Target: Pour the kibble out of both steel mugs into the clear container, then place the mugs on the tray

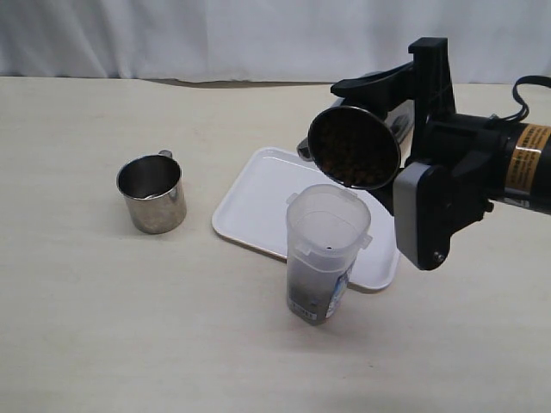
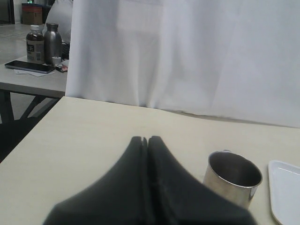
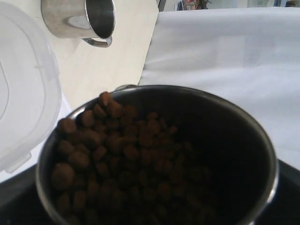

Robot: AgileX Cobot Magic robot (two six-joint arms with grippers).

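The right gripper (image 1: 379, 120) has its fingers clamped on a steel mug (image 1: 353, 146), tipped steeply with its mouth just above the open rim of the clear container (image 1: 325, 249). Kibble (image 3: 117, 154) lies heaped against the mug's lower lip. The container stands on the table (image 1: 103, 327) at the near edge of the white tray (image 1: 258, 194), with a dark layer low inside. The second steel mug (image 1: 152, 194) stands upright well to the left. The left gripper (image 2: 146, 139) hangs near it, fingers pressed together on nothing.

Pale beige tabletop (image 1: 86, 327), white curtain (image 1: 215, 34) hanging along its far edge, grey side table (image 2: 23, 78) beyond the curtain, bearing dark bottle (image 2: 35, 44), steel flask (image 2: 52, 42), black phone (image 2: 29, 67), soft even light
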